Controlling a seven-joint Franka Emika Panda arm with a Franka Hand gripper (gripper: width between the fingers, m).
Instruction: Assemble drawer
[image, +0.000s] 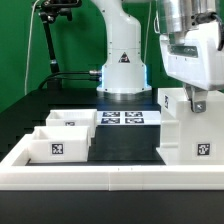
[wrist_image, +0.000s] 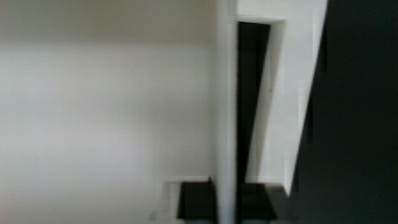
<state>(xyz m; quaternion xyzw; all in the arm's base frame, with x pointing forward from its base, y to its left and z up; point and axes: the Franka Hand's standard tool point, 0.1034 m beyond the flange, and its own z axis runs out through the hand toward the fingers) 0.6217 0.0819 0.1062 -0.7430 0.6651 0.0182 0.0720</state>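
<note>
Just above the black table (image: 125, 150), toward the exterior view's right, the drawer shell (image: 188, 128) is being held upright by the gripper: a tall, boxy white plastic body with flat smooth faces and squared edges, carrying a black-and-white square tag on its near face. Toward the exterior view's left, two small open-top trays are sitting close together, well apart from the shell. The near tray (image: 60, 145) is showing a square tag on its front wall; the far tray (image: 70, 121) is lying just behind it, its own tag facing the same way. Both are shallow, thin-walled rectangular boxes in the same matte white plastic.

Between the trays and the shell, farther back, the marker board (image: 123, 119) is lying flat, its printed squares facing up. A low white rim (image: 100, 178) is bordering the table along the near side.

From above, the arm is reaching down over the shell, its bulky white wrist housing hanging at the upper right of the exterior view. The gripper (image: 197, 99) is sitting right at the shell's top edge, one grey fingertip showing against the white plastic. The pincer is clamping the wall. The wrist view is blurred, showing only a white panel edge (wrist_image: 228, 110) running lengthwise beside a dark gap.
</note>
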